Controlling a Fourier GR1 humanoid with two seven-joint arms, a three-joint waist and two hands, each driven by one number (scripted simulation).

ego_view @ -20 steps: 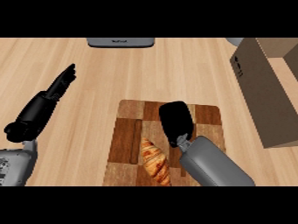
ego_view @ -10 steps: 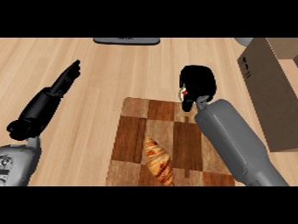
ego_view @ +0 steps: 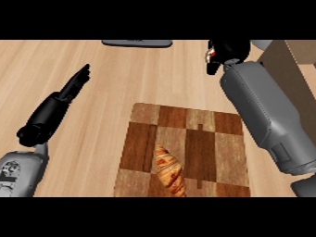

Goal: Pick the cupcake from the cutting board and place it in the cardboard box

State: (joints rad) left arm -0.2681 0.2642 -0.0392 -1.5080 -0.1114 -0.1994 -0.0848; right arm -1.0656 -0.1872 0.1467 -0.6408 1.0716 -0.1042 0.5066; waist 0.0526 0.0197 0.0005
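Cupcake [ego_view: 211,55] in right hand [ego_view: 230,50], nr box [ego_view: 293,78].

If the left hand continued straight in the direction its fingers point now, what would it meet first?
Probably the dark flat object at the counter's far edge. The open left hand points up and rightward over bare wood; height is unclear, so it might pass above.

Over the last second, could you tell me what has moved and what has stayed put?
The right hand, curled round the cupcake, lifted it off the cutting board and carried it away from the robot, toward the cardboard box. The left hand stayed open at the left, and the croissant stayed on the board.
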